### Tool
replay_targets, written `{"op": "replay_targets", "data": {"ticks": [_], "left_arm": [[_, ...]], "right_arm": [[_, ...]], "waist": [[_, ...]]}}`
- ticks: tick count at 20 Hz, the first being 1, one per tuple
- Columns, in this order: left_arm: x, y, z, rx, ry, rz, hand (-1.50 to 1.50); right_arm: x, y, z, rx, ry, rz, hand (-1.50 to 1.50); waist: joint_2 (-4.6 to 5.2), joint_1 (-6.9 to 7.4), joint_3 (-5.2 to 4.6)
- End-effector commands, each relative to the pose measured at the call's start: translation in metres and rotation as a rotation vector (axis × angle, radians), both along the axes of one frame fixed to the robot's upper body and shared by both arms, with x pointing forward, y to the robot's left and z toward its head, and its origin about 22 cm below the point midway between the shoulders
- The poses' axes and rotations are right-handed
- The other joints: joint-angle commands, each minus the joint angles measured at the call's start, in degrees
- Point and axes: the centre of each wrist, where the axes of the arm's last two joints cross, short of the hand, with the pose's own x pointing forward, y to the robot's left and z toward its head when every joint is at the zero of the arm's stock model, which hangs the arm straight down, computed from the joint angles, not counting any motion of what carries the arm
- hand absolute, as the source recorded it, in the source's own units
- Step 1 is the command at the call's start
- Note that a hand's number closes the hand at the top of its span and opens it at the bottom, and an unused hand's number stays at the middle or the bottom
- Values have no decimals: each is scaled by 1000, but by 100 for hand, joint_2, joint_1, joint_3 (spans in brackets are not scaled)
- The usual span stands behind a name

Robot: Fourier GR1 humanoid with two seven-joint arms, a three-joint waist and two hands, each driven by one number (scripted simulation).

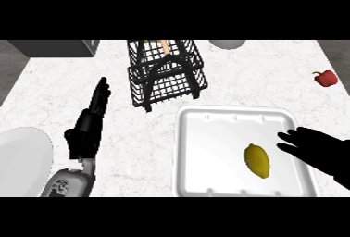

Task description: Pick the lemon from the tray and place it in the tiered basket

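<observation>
The counter was a pale, faintly veined stone-like surface. On it, at lower right, sat a white tray of squarish shape with rounded corners and a raised rim, its finish smooth and matte. The lemon lay inside the tray, right of centre, an elongated yellow oval with a pointed upper end, clear of the rim on every side.

The right hand, black, was over the tray's right edge, its fingers spread and extended toward the lemon, released and grasping nothing; a narrow gap separated fingertips and fruit.

The left hand stood over the left counter with straight fingers pointing up the view, likewise released and apart from all objects.

The tiered basket, of black wire mesh with a box shape, stood just beyond the tray's far left corner. A red pepper lay well apart near the right edge. A white plate occupied the lower left corner. Bare counter separated the left hand from the basket and the tray.
</observation>
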Motion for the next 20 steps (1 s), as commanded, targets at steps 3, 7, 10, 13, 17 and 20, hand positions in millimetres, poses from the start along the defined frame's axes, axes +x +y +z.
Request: {"op": "replay_targets", "data": {"ticks": [3,7,10,13,17,20], "left_arm": [[-3,10,1,1,-6,-11,0],[14,-9,-1,12,1,3,0],[-4,5,-13,-9,1,2,0],[-5,10,-10,-8,2,5,0],[1,4,2,-3,-16,0,0],[-3,1,6,-6,1,-4,0]], "right_arm": [[3,5,-31,-8,-49,-17,-150],[21,-19,-39,-16,-47,-73,-150],[36,-5,-45,-40,-6,-80,-150],[28,-10,-55,-12,32,-93,-150],[23,-12,-62,0,43,-61,-150],[12,-13,-63,19,35,-44,-150]], "waist": [[0,4,-2],[9,-5,-1],[7,20,-3],[3,4,-3],[0,-2,-2],[-4,-14,-2]]}}
